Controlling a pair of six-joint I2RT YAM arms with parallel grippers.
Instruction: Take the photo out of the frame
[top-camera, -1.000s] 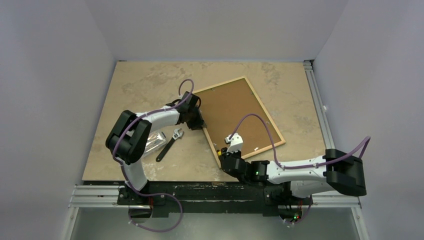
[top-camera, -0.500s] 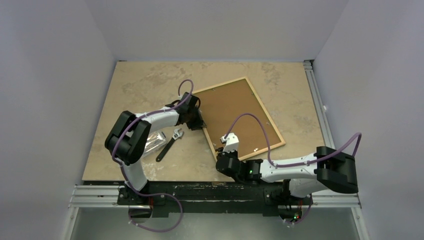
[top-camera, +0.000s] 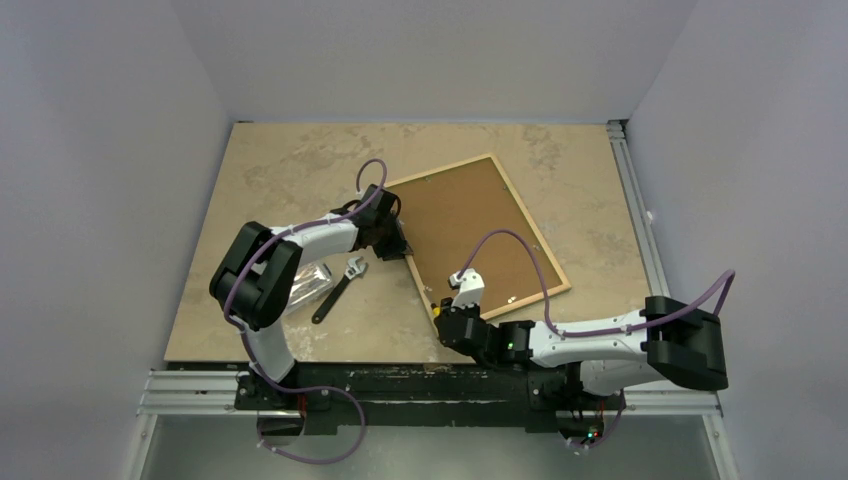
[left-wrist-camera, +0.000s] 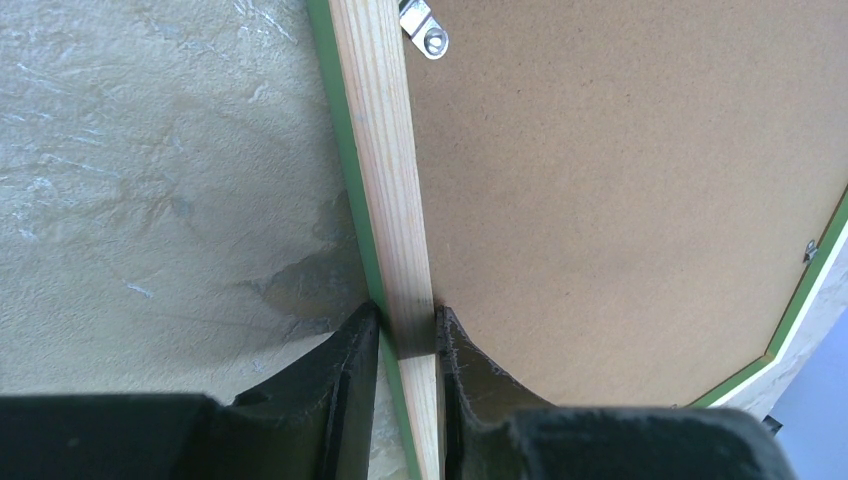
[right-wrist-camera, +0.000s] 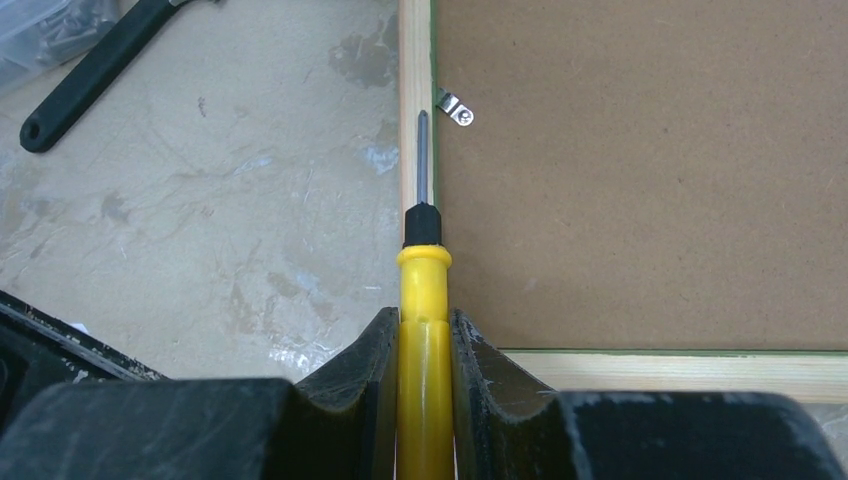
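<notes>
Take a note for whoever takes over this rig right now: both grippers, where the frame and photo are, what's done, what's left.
Left gripper: shut on the frame, clamping its pale wood side rail.
Right gripper: shut on a yellow screwdriver, with its tip just beside a metal tab on the rail.
The frame lies face down on the table, with the brown backing board seated in it. The photo is not visible, presumably under the board.
Done: frame steadied, tool in hand.
Left: turn the tabs aside, lift out the board, take out the photo.
</notes>
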